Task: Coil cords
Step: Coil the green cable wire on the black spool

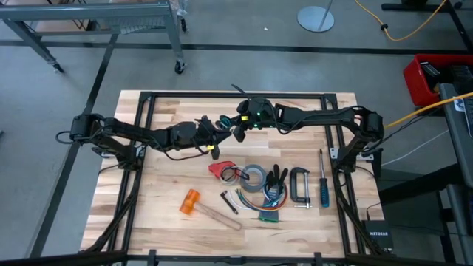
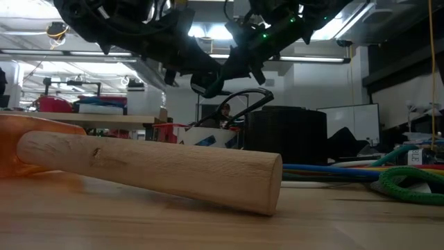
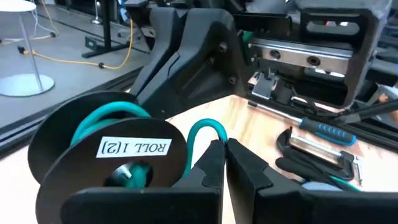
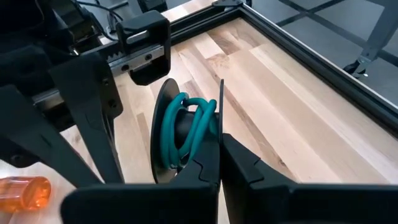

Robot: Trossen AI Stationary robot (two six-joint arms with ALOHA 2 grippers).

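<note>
Left wrist view: teal cord [image 3: 208, 127] pinched in closed left hand [image 3: 225, 163], spool [image 3: 106, 152] alongside.

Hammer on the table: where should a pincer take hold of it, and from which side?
Grip the hammer by its wooden handle near the orange head, coming from above, fingers across it: it lies flat with bare table either side. Right now the left pincer pinches the teal cord and the right pincer the spool by its rim.

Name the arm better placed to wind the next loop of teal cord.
Probably left: the left gripper pinches the teal cord beside the spool, while the right gripper grips the spool's flange.
</note>
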